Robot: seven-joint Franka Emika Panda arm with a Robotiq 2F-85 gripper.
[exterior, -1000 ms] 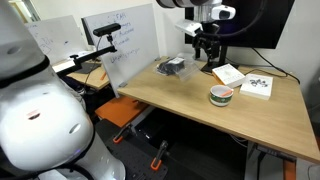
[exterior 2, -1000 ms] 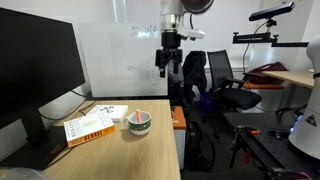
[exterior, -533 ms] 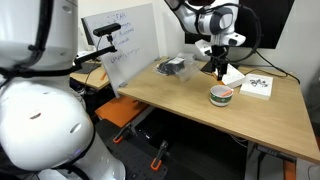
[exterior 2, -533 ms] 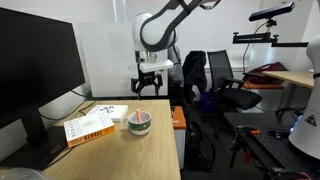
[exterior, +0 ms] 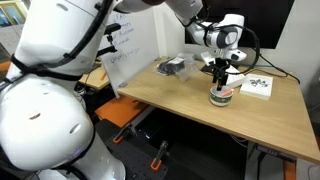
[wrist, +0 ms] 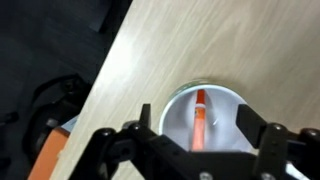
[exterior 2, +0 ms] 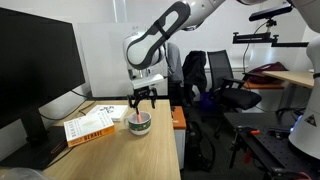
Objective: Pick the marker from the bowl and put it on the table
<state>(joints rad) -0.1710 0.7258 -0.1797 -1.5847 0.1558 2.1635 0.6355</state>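
The small round bowl (exterior: 221, 95) (exterior 2: 139, 123) stands on the tan table (exterior: 180, 100) (exterior 2: 110, 155). In the wrist view the bowl (wrist: 178, 112) lies straight below me, with the red-orange marker (wrist: 199, 118) leaning inside it, its tip at the far rim. My gripper (wrist: 196, 125) (exterior: 220, 78) (exterior 2: 141, 103) hangs open just above the bowl, one finger on each side of the marker, not touching it.
White books (exterior: 229, 74) (exterior: 257, 86) (exterior 2: 95, 121) lie beside the bowl. A dark bundle (exterior: 171, 67) lies further along the table. A monitor (exterior 2: 35, 65) stands at the back. A whiteboard (exterior: 130, 45) and office chairs (exterior 2: 215, 85) stand beyond the table edge.
The arm has swung over and come down, from high above the table to just above the bowl. The bowl and marker have not moved.
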